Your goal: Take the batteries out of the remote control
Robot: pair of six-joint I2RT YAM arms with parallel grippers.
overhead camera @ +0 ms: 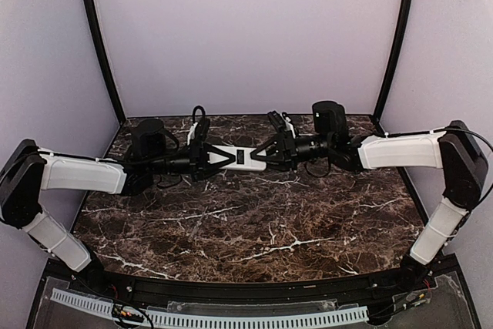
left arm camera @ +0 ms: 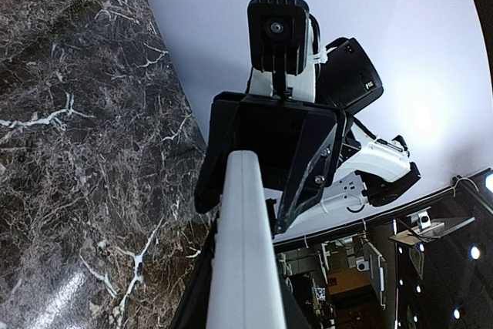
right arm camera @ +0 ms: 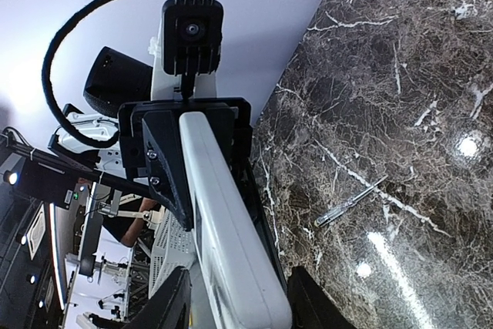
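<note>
The white remote control point(overhead camera: 237, 157) hangs level above the back of the table, between my two arms. My left gripper point(overhead camera: 216, 158) is shut on its left end; in the left wrist view the remote control point(left arm camera: 245, 244) runs up between the left gripper's point(left arm camera: 245, 302) dark fingers. My right gripper point(overhead camera: 266, 155) straddles the other end. In the right wrist view the remote control point(right arm camera: 223, 229) lies between the right gripper's point(right arm camera: 239, 302) fingers, with a gap still showing on one side. A small dark window shows on the remote's face. The batteries are hidden.
A slim silvery pen-like tool point(right arm camera: 350, 199) lies on the dark marble table point(overhead camera: 254, 229) below the remote. Pale walls close the back and both sides. Both arms stretch inward from the table's sides.
</note>
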